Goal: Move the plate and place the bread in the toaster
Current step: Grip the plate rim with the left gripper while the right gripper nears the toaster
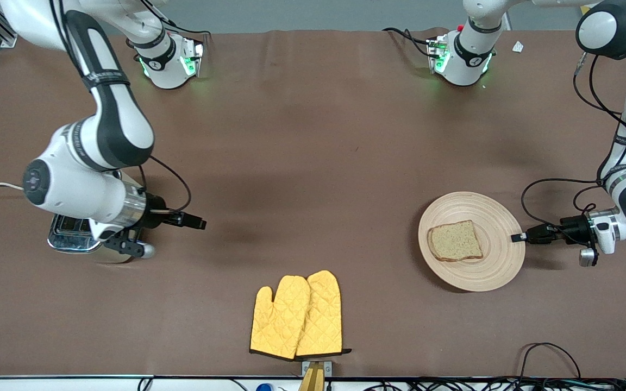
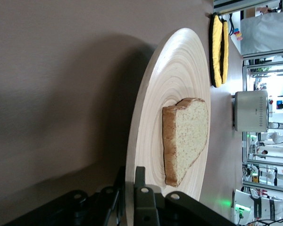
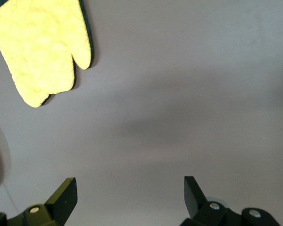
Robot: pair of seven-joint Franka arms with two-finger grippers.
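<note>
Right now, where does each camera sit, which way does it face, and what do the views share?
Front view: high across the table, facing both bases; shows both arms, the toaster under the right arm, the plate and bread.
Left wrist view: on the left wrist, looking along the plate's rim, which the left tool is shut on.
Right wrist view: looking down past the open right tool at bare table and the yellow mitts.
Shared: the mitts show in all three views.

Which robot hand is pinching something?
The left gripper is shut on the plate rim. The right gripper, over bare table, is open and empty.
</note>
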